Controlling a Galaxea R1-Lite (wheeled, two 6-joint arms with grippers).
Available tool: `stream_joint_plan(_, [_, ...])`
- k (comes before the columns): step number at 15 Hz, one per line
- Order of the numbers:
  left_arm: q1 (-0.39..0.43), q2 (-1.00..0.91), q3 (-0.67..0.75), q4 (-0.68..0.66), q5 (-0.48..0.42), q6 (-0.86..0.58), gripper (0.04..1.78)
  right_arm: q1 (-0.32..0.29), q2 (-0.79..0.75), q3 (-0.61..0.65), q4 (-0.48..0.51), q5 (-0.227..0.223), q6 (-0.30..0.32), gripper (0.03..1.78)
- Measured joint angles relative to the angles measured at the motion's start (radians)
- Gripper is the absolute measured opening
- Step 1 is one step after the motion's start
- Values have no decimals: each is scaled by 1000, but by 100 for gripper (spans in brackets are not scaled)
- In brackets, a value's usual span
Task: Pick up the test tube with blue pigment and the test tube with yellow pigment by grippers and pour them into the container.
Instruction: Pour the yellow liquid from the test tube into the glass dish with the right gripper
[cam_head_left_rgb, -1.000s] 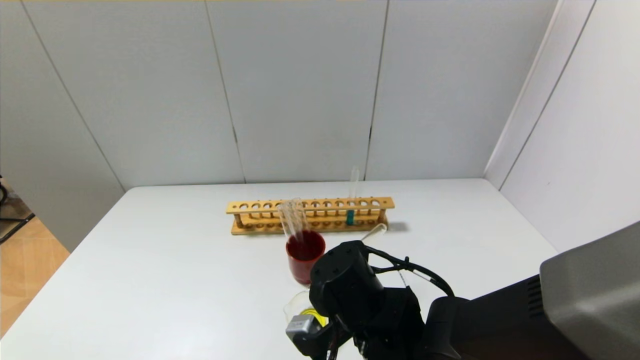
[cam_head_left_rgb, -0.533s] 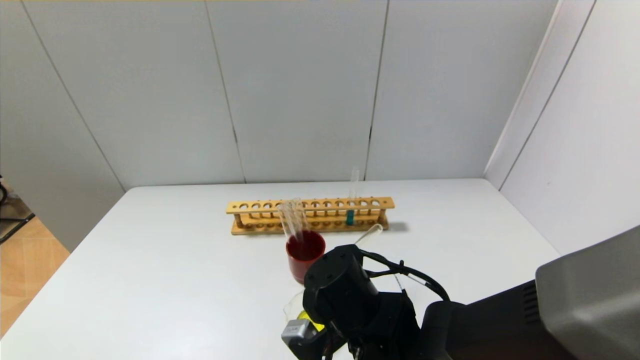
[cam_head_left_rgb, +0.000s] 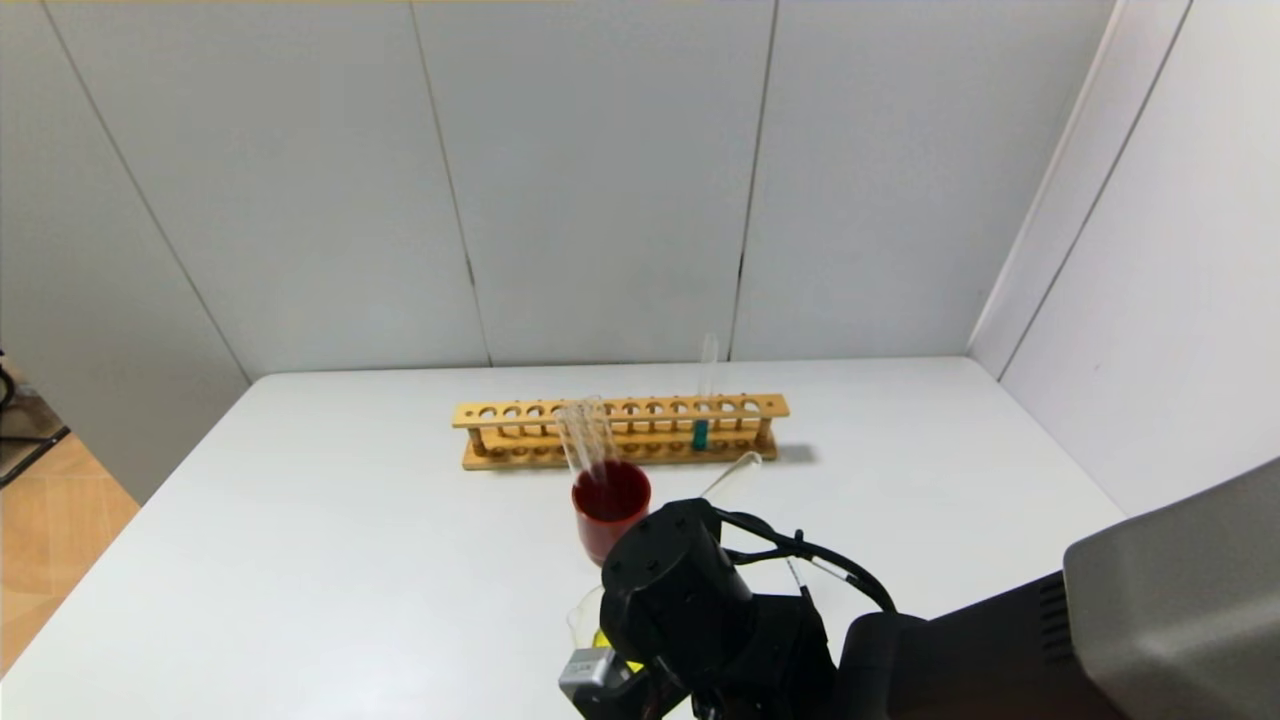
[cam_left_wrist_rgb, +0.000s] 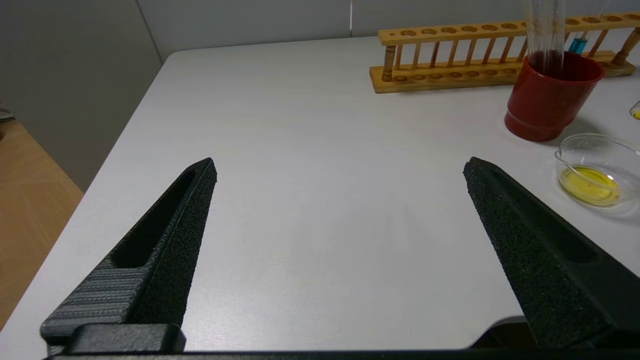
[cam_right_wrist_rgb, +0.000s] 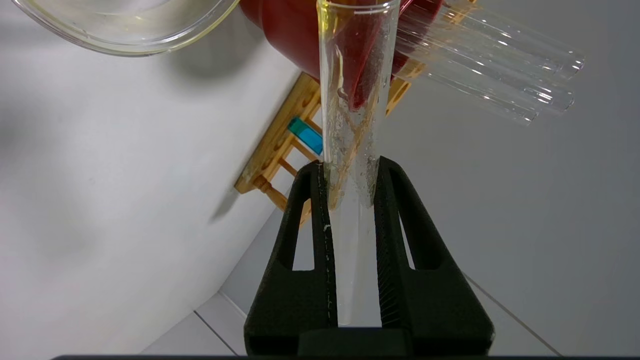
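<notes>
Right gripper (cam_right_wrist_rgb: 350, 172): near edge of the table (cam_head_left_rgb: 330, 560), right of centre; jaws clamped on the glass wall of the test tube with yellow pigment (cam_right_wrist_rgb: 356, 95), with no gap at either pad. Tube: long axis tipped far over, mouth low and toward the container (cam_left_wrist_rgb: 595, 172), rounded end up and away toward the far right; only streaks and a yellow tinge at the lip remain inside, so it appears emptied. The tilt suits draining the last drops over the rim. Container: low clear beaker at the near edge, just near of the red cup (cam_head_left_rgb: 610, 520), holding a shallow yellow pool; in the head view the arm hides most of it. Test tube with blue pigment (cam_head_left_rgb: 701, 400): upright in the wooden rack (cam_head_left_rgb: 620, 430) at the far side, toward the rack's right end, mouth up, untouched and well apart from the container. Clear tubes (cam_head_left_rgb: 587, 440): leaning in the red cup, mouths up and to the left. Left gripper (cam_left_wrist_rgb: 340, 167): idle above the near left of the table, fingers spread wide, holding nothing. Judged status: yellow poured, blue still to fetch.
</notes>
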Motion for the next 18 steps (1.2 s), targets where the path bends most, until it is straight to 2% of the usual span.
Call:
stream_joint_plan(7, [0,0,0,0,0,0,175,3,0,-2,9,-3,-1,32])
stream_joint_plan(10, [0,0,0,0,0,1,175,21,1,-12,13,-46,-22,32])
stream_joint_plan(18, [0,0,0,0,0,1,175,31,9,-17,10,-50,-24,32])
